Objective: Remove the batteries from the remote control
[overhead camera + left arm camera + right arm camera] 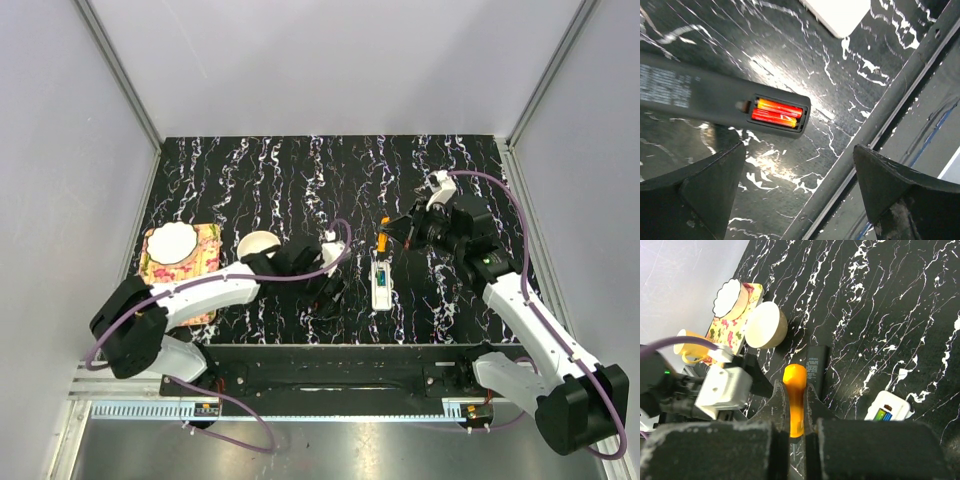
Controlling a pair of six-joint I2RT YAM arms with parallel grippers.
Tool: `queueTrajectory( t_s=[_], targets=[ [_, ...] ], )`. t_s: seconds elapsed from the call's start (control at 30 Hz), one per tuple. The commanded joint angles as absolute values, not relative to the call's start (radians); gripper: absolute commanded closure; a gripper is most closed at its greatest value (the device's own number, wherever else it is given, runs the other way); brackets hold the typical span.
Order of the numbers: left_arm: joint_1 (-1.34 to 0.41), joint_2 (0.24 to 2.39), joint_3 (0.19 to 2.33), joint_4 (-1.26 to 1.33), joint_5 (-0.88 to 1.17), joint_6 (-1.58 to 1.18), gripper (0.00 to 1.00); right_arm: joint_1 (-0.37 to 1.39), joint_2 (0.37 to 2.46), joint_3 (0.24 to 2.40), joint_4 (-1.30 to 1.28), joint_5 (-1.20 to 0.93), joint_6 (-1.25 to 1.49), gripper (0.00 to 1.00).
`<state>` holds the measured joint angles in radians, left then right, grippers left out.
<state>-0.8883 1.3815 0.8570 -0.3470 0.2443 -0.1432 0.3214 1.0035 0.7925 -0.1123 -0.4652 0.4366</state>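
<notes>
While the right claw (794, 390) is clamped tight on an orange stick (794, 375), the left claw (800, 192) hangs wide apart, holding nothing, above a black remote (700, 95) whose open bay shows two red cells (776, 112). The white remote (381, 284) lies on the table (250, 170) close by the stick, with its green and blue batteries (882, 415) in the slot.
</notes>
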Motion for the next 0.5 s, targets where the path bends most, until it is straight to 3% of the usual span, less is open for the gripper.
queueTrajectory(
  t_s=[0.0,0.47],
  targets=[
    [-0.884,1.45,0.783,-0.238,0.403,-0.232,0.07,0.316,0.977,0.816,-0.12,-0.468,0.396,1.0],
    [-0.888,1.626,0.814,0.07,0.595,-0.33,0.12,0.313,0.956,0.831,-0.161,-0.44,0.371,1.0]
  ],
)
